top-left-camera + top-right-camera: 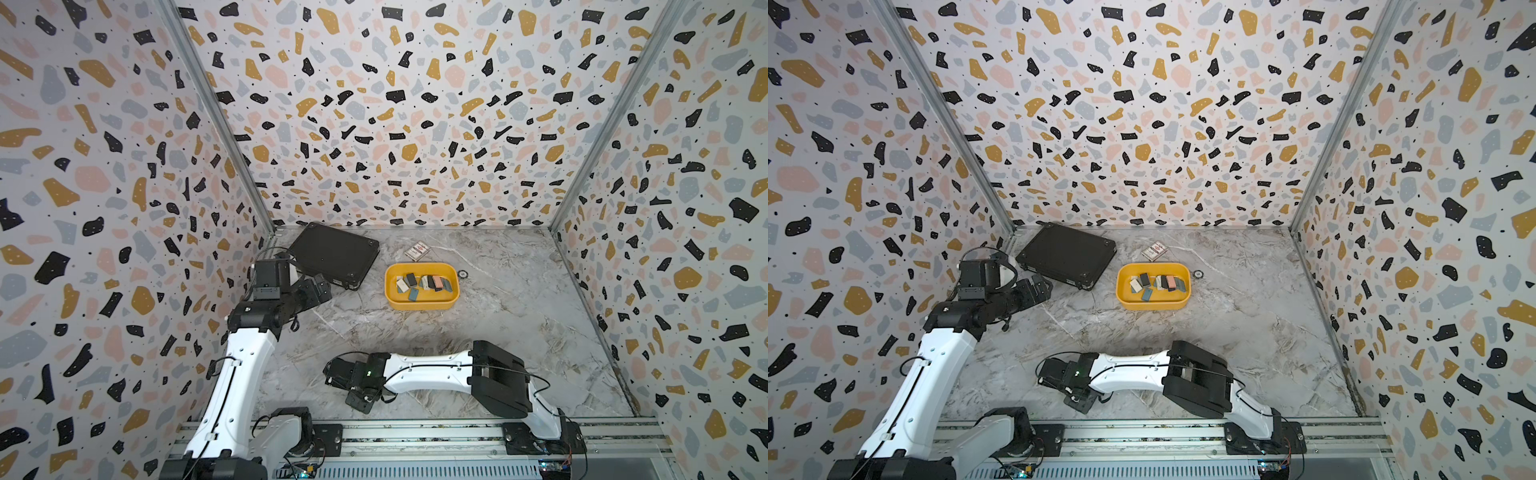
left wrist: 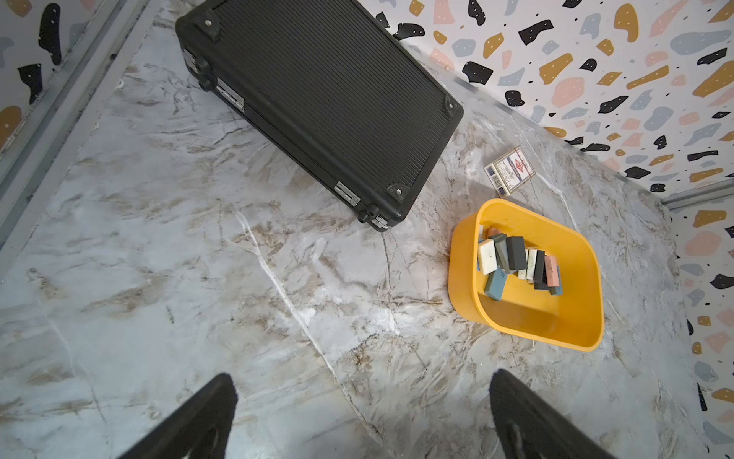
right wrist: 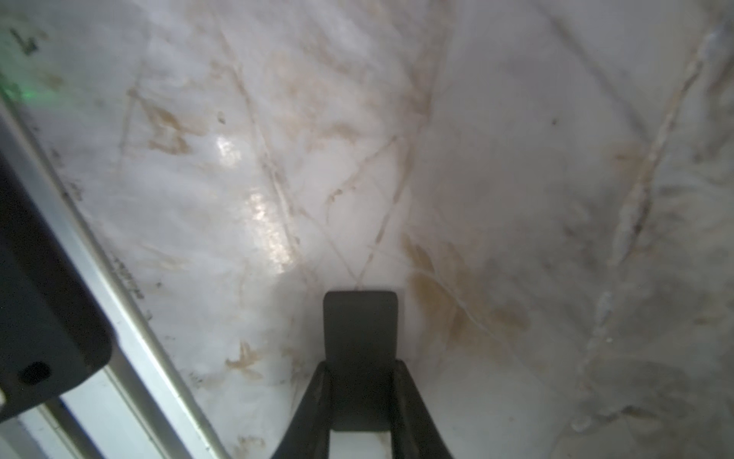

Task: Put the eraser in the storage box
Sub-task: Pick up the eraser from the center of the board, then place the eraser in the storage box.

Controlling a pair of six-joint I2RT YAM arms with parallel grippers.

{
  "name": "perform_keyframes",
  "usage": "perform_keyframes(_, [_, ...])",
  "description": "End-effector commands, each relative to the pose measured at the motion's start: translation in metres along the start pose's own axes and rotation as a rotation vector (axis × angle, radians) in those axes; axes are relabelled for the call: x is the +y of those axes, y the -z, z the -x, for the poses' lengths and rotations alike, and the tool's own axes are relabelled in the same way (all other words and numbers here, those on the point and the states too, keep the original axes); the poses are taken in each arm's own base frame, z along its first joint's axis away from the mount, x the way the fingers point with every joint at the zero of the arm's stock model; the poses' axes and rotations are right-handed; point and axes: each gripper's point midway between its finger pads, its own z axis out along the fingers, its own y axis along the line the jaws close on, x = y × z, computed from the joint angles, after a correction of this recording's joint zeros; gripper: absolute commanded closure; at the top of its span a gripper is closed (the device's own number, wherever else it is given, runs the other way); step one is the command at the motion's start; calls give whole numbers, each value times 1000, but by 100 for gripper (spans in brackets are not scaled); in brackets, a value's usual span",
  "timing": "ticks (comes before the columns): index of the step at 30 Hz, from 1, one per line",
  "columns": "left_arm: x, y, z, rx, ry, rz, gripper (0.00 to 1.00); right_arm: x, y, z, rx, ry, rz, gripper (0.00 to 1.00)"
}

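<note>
In the right wrist view a dark rectangular eraser (image 3: 359,326) sits between the fingers of my right gripper (image 3: 360,363), which is shut on it low over the marble table by the front rail. In both top views that gripper (image 1: 360,400) (image 1: 1077,401) points down and hides the eraser. The storage box (image 1: 422,306) (image 1: 1152,306) (image 2: 528,332) is a yellow tray at the middle back, holding several erasers (image 2: 516,254) in mixed colours. My left gripper (image 2: 363,381) (image 1: 318,287) hangs open and empty to the left of the box.
A flat black case (image 1: 334,253) (image 2: 325,99) lies at the back left, close to my left gripper. A small card pack (image 1: 415,251) lies behind the box and a small round object (image 1: 463,274) lies to its right. The metal rail (image 1: 415,432) runs along the front edge.
</note>
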Motion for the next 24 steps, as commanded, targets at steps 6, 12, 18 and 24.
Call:
perform_keyframes(6, [-2, -5, 12, -23, -4, -10, 0, -105, 94, 31, -178, -234, -122, 86])
perform_keyframes(12, [-8, -13, 21, -29, -2, -35, 1, -203, 131, 24, -210, -420, -207, 86])
perform_keyframes(18, [-14, -23, 33, -16, 0, -48, 1, -271, 131, 17, -185, -521, -250, 86])
perform_keyframes(24, [-17, -33, 43, -2, -6, -49, 0, -315, 111, 14, -142, -579, -268, 86])
